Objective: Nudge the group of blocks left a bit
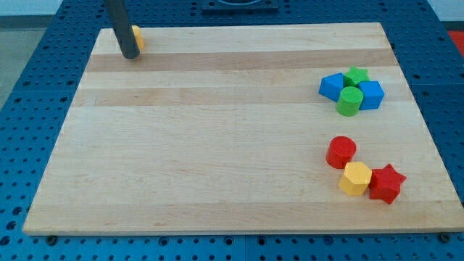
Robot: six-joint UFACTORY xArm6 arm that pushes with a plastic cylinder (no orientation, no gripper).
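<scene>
At the board's (217,145) top left corner, my tip (130,55) rests on the wood, touching or just beside a yellow block (138,38) that the rod mostly hides; the rod is bare and holds nothing. Two groups lie well apart from it on the view's right. Near the top right, a blue block (333,86), green star (356,75), blue cube (371,95) and green cylinder (349,101) sit packed together. Lower down, a red cylinder (341,152), yellow hexagon (355,178) and red star (386,183) form a looser row. Which group is meant I cannot tell; the tight blue-green one seems likelier. The approach looks not yet begun. Next, I judge, the tip must cross the board, pass round to the group's right side, then push left briefly.
</scene>
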